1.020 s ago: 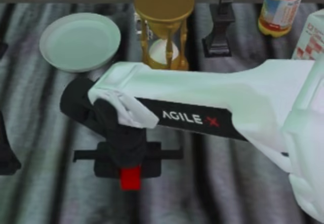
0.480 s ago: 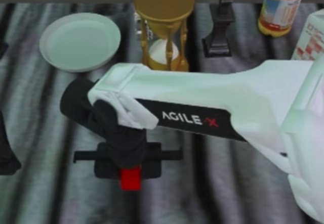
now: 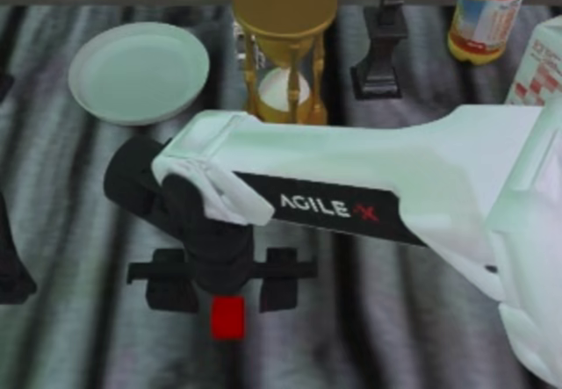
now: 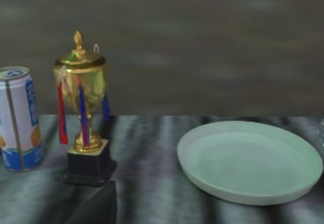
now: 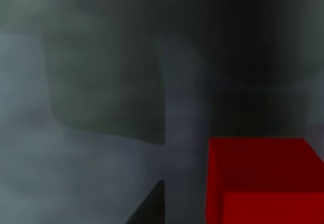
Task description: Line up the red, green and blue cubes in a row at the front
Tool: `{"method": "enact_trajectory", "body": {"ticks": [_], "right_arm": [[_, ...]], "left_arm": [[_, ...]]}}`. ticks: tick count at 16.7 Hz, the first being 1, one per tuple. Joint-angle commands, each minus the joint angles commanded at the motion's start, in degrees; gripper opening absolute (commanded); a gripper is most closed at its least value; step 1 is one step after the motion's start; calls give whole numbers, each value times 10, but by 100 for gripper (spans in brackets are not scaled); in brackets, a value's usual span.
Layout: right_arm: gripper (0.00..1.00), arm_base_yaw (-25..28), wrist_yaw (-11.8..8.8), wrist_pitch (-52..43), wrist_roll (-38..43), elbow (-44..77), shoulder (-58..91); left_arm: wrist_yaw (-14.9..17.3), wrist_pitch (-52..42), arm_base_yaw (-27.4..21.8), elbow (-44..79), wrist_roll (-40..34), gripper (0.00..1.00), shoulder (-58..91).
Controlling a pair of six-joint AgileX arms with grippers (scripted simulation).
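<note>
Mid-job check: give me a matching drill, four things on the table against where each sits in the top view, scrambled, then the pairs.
1. small bright red cube
2. pale green round plate
3. gold-topped hourglass
4. yellow plastic bottle

A. back right
B. back left
C. front, between the open right gripper's fingers
D. back, between plate and dark tower model

Pairs: 1-C, 2-B, 3-D, 4-A

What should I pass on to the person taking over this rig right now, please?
Right claw: open, fingers spread either side of the red cube, near the table's front, left of centre.
Left arm: parked at the table's left edge; its claw is partly visible.
Red cube rests on the table, free of the fingers.
Green and blue cubes: not visible in any view.
Done: red looks placed at the front.
Left: find green and blue, set them in the row beside red.
</note>
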Motion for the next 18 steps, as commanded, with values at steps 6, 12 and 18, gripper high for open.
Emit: {"method": "enact_trajectory", "body": {"ticks": [6,12,18], "right_arm": [[100,0,0,0,0,0,0],[100,1,0,-24,1,22,-4],[100,6,0,-135,2,106,-27]], "left_arm": [[0,0,0,0,0,100,0],[0,0,0,0,0,100,0],[0,0,0,0,0,100,0]]}}
